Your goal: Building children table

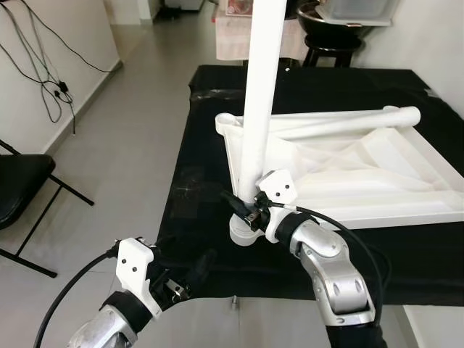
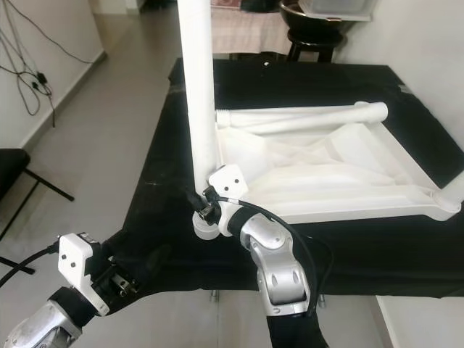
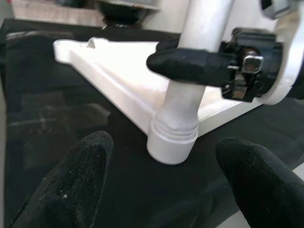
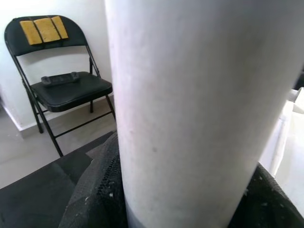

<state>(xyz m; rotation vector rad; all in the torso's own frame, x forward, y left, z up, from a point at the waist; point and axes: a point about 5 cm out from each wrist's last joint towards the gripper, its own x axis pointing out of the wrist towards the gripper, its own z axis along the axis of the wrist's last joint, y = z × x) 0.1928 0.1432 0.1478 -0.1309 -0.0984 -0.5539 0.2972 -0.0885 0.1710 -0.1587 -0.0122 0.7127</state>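
Upright table leg (image 1: 259, 94), long axis near vertical, foot seated in the corner socket (image 1: 243, 233) of the upturned tabletop (image 1: 406, 181). My right gripper (image 1: 245, 206) clamps it just above the socket; my left gripper (image 1: 190, 279), fingers spread, waits nearby, lower left.

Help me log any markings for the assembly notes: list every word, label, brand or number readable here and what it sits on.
None can be read.
The white table leg, upturned white tabletop and black cloth carry no print.
The yellow patches on the folding chair's backrest are blank.
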